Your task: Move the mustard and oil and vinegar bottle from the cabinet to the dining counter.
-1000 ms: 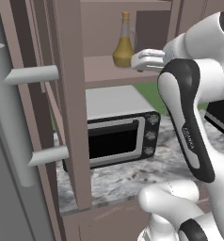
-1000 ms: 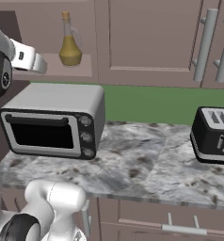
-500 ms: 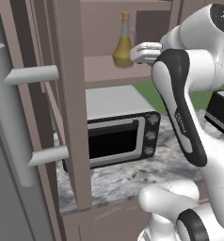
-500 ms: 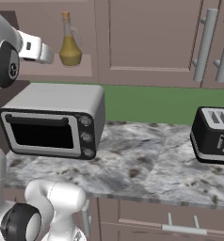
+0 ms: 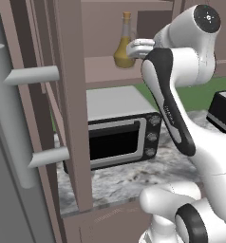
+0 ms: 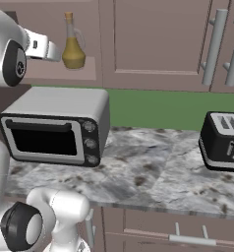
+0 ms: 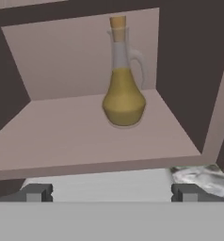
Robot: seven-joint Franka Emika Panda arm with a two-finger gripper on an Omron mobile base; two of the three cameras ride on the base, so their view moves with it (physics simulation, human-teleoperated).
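Even flat light, soft render, no glare

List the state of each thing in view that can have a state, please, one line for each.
gripper: open, holds nothing, short of the shelf.
oil bottle: upright on the shelf, stoppered, about half full, untouched.
cabinet: door open, shelf exposed.
toaster oven: door shut, on the counter under the shelf.
toaster: slots empty, on the counter.
right-hand cabinet doors: shut.
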